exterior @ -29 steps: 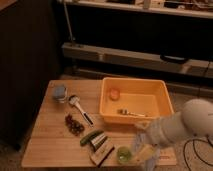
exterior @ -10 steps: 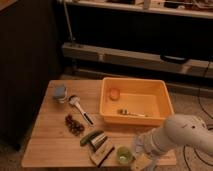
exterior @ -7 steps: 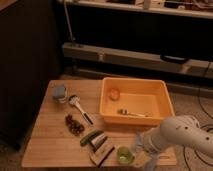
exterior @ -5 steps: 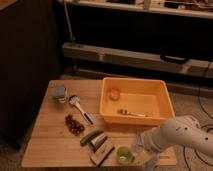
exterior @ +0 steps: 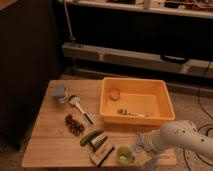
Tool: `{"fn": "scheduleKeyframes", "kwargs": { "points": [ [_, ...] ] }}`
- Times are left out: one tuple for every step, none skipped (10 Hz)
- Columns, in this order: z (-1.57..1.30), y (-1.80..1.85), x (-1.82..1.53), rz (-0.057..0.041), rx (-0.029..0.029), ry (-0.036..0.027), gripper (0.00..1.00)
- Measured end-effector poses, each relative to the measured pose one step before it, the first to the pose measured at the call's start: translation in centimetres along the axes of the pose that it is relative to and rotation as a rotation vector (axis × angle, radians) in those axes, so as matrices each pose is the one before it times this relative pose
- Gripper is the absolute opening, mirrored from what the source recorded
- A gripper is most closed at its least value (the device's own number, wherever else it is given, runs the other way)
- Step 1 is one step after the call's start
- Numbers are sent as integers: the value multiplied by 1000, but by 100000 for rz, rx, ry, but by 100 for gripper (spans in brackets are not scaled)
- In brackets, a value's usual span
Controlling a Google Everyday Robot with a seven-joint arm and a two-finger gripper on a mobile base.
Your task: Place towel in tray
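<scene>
The towel (exterior: 138, 139) is lying on the near right part of the wooden table (exterior: 50, 145). It is just right of the green cup (exterior: 124, 155) and just in front of the near wall of the orange tray (exterior: 150, 120). The gripper (exterior: 143, 149) is hanging right at the towel. It is wide open and not squeezing anything. The towel is looking soft, light and floppy, so I think it is going to bend and droop when lifted. Pinching a puffy fold near its middle looks best, so no loose corner is catching on the tray's rim.
</scene>
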Motion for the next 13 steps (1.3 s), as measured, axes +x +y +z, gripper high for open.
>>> {"fn": "scheduleKeyframes", "kwargs": {
  "points": [
    [341,59,381,634,-735,-2034,80],
    [363,22,-54,85,-596,-1628,80],
    [408,-26,196,611,-536,-1498,80],
    [319,7,338,617,-307,-711,80],
    [485,-54,450,237,-176,112,80],
    [214,-122,174,144,143,341,78],
    [7,-155,341,762,535,432,73],
    [28,-203,513,1346,991,729,62],
    [196,-153,193,707,300,588,51],
    [200,-112,135,480,27,484,41],
    [109,-148,263,1100,138,728,31],
    [132,-139,279,1335,230,1234,21],
    [22,-259,137,2379,603,3128,11]
  ]
}}
